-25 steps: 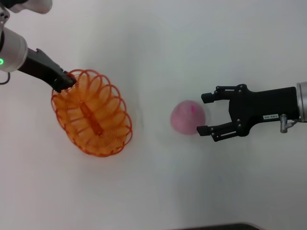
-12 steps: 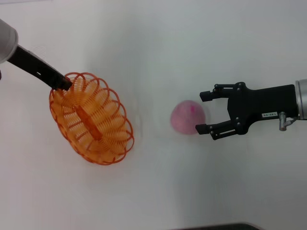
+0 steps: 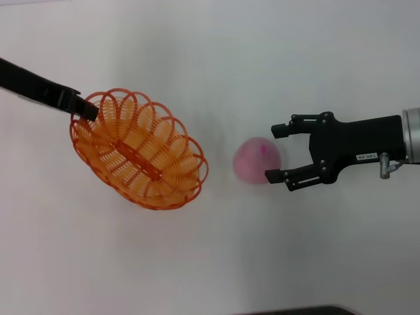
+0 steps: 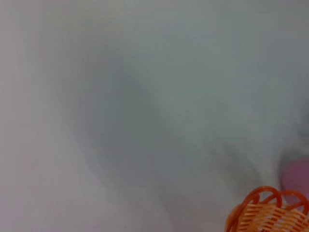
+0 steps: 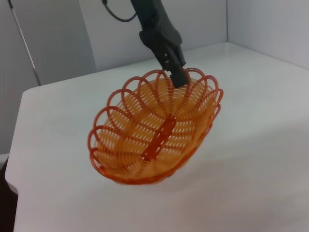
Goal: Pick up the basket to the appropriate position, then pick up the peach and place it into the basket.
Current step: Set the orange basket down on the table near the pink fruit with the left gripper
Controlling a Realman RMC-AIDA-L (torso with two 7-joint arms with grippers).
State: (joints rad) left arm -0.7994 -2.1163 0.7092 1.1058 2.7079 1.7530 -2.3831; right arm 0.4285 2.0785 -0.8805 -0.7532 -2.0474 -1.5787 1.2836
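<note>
The orange basket [image 3: 139, 152] hangs tilted above the white table, held at its looped rim by my left gripper [image 3: 83, 106], which is shut on it. From the right wrist view the basket [image 5: 154, 131] shows its open side, with the left gripper [image 5: 176, 71] pinching the far rim. The pink peach [image 3: 256, 159] rests on the table to the right of the basket. My right gripper [image 3: 273, 152] is open, level with the peach, its fingertips flanking the peach's right edge. The left wrist view catches only a bit of basket rim [image 4: 268, 212] and a blurred pink peach [image 4: 297, 176].
The white table [image 3: 216, 262] stretches all round. A dark edge [image 3: 295, 311] shows at the bottom of the head view. Walls and the table's left edge [image 5: 14, 145] appear behind the basket in the right wrist view.
The left arm has swung the basket up and to the right, turning it closer to the peach. The right gripper has crept slightly toward the peach and stays open.
</note>
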